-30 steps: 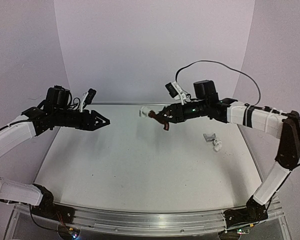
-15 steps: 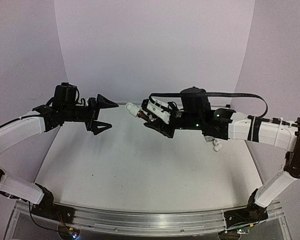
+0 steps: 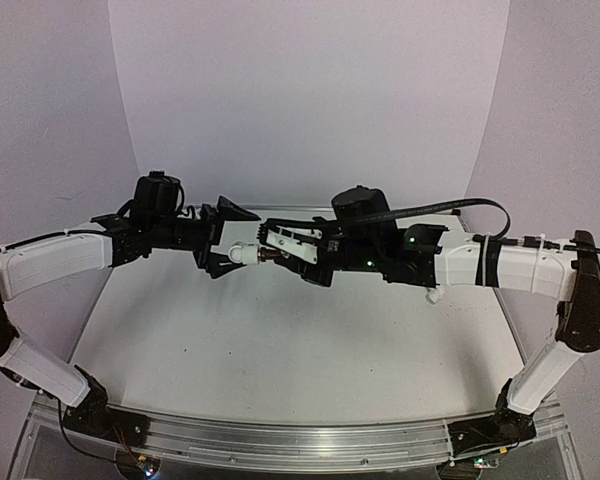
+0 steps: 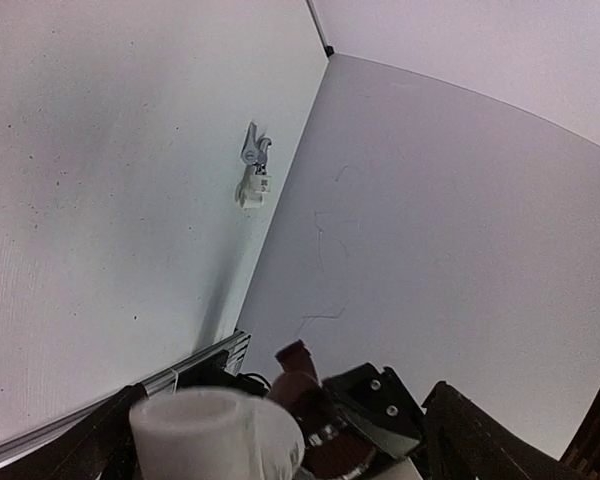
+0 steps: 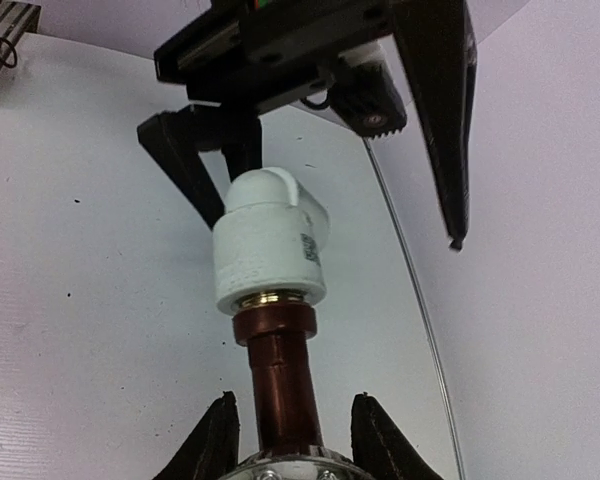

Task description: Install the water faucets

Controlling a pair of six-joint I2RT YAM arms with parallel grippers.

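My right gripper [image 5: 292, 428] is shut on the dark reddish-brown faucet [image 5: 283, 385] at its knob end and holds it level in mid-air. A white pipe fitting [image 5: 268, 250] sits on the faucet's threaded end, with a brass ring showing at the joint. My left gripper [image 3: 230, 242] is open, and the fitting [image 3: 243, 253] lies between its spread fingers [image 5: 192, 165]. From the left wrist, fitting [image 4: 216, 432] and brown faucet [image 4: 308, 398] fill the bottom edge. The chrome faucet [image 4: 253, 152] lies on the table near the right wall, joined to its own white fitting [image 4: 247, 190].
The white table [image 3: 280, 340] is walled by pale panels at the back and sides. A metal rail [image 3: 280, 445] runs along the near edge by the arm bases. A black cable [image 3: 470, 207] loops above my right arm.
Both arms came together over the middle of the table. My left gripper opened wide, and the right arm moved the faucet left so its white fitting now sits between the left fingers.
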